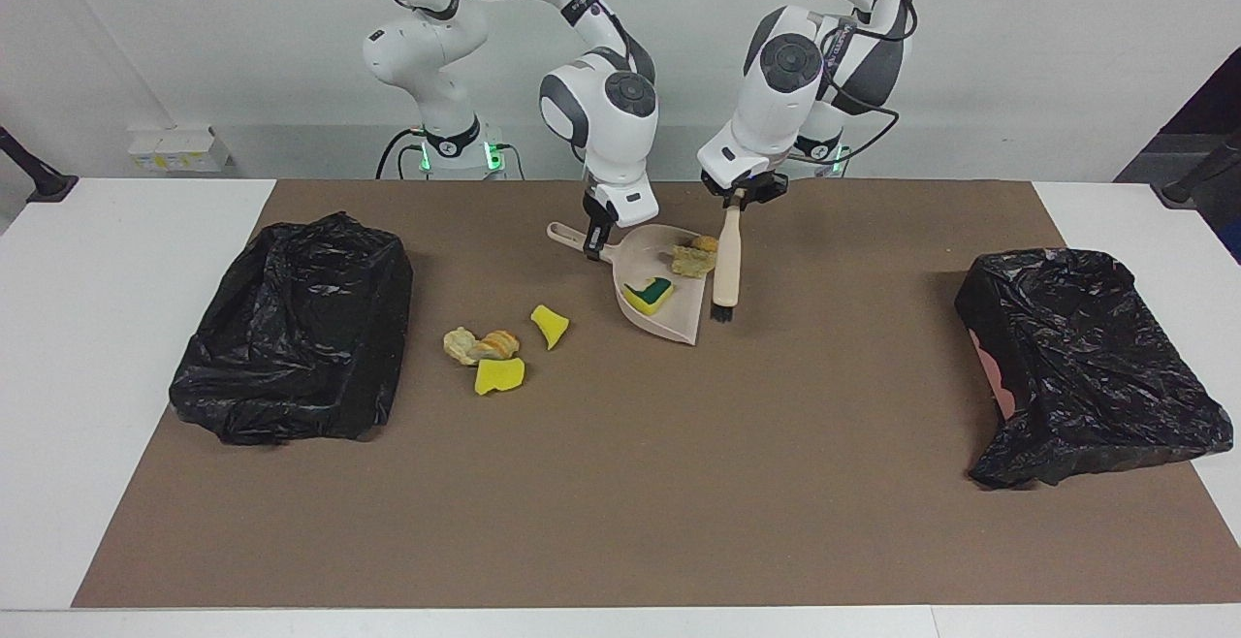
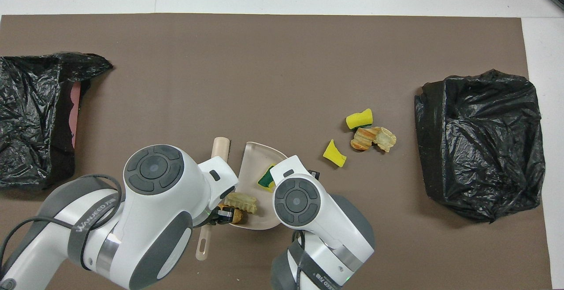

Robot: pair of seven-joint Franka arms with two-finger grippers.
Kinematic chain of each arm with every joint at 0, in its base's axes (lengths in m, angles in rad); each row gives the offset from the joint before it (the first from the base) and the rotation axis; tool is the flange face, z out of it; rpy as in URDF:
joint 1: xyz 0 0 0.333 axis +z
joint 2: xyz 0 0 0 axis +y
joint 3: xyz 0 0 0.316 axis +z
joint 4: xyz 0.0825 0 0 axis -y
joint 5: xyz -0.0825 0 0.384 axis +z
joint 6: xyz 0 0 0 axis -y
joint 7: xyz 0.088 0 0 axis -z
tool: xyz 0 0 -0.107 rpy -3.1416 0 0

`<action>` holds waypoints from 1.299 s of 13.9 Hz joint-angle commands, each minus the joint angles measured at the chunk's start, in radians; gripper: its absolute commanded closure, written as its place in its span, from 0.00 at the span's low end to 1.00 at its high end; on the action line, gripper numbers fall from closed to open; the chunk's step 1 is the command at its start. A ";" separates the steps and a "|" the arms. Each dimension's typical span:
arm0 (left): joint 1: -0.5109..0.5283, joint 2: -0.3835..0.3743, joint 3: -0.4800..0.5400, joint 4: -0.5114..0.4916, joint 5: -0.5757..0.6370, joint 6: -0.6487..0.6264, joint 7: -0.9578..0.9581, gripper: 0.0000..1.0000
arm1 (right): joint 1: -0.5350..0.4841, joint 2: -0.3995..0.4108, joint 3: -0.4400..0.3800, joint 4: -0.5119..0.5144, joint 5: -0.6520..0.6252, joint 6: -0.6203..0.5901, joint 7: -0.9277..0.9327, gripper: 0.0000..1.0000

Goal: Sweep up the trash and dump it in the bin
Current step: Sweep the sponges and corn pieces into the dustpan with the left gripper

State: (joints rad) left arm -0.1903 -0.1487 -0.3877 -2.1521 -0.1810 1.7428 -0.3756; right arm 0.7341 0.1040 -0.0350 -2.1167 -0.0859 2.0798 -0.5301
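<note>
Dustpan (image 1: 664, 294): on the surface, handle clenched in right gripper (image 1: 593, 248) jaws; holds green-layered sponge bit (image 1: 649, 293) and bread lumps (image 1: 694, 258). Brush (image 1: 727, 255): clenched in left gripper (image 1: 742, 194) jaws, beside the pan. Four scraps (image 1: 496, 352) toward the right arm's bin (image 1: 296, 342).

1. The right tool (image 1: 594, 239) is clamped on the handle of the beige dustpan (image 1: 669, 313), which rests on the brown mat (image 1: 620, 483).
2. The left tool (image 1: 739, 194) grips the top of the brush (image 1: 726, 265), which is held lengthwise just beside the pan's open edge.
3. In the pan lie a yellow-green sponge bit (image 1: 650, 294) and tan lumps (image 1: 694, 258).
4. Four scraps (image 1: 496, 347) lie on the mat toward the right arm's end.
5. Black bag-lined bins (image 1: 291, 337) (image 1: 1086, 366) sit at both ends of the bench.
</note>
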 commanded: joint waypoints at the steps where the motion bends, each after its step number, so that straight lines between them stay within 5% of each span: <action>1: 0.002 -0.100 0.000 -0.099 -0.015 -0.016 -0.156 1.00 | -0.012 0.005 0.000 -0.008 -0.012 0.023 -0.024 1.00; 3: 0.002 -0.153 0.000 -0.196 -0.017 0.004 -0.231 1.00 | -0.021 0.005 0.000 -0.008 -0.012 0.023 -0.036 1.00; 8: -0.035 -0.150 -0.013 -0.319 -0.138 0.154 -0.323 1.00 | -0.021 0.005 0.000 -0.008 -0.011 0.023 -0.036 1.00; 12: -0.087 -0.097 -0.107 -0.280 -0.198 0.300 -0.220 1.00 | -0.022 0.005 0.000 -0.009 -0.011 0.022 -0.036 1.00; 15: -0.078 0.004 -0.114 -0.154 -0.198 0.290 -0.192 1.00 | -0.022 0.005 0.000 -0.009 -0.011 0.022 -0.036 1.00; 18: -0.071 0.003 -0.106 -0.135 -0.193 0.232 -0.166 1.00 | -0.022 0.005 0.000 -0.009 -0.012 0.023 -0.036 1.00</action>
State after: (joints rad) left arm -0.2684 -0.1637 -0.5038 -2.3174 -0.3722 2.0266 -0.5734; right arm 0.7263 0.1062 -0.0370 -2.1176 -0.0859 2.0801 -0.5448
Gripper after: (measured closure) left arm 0.749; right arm 0.678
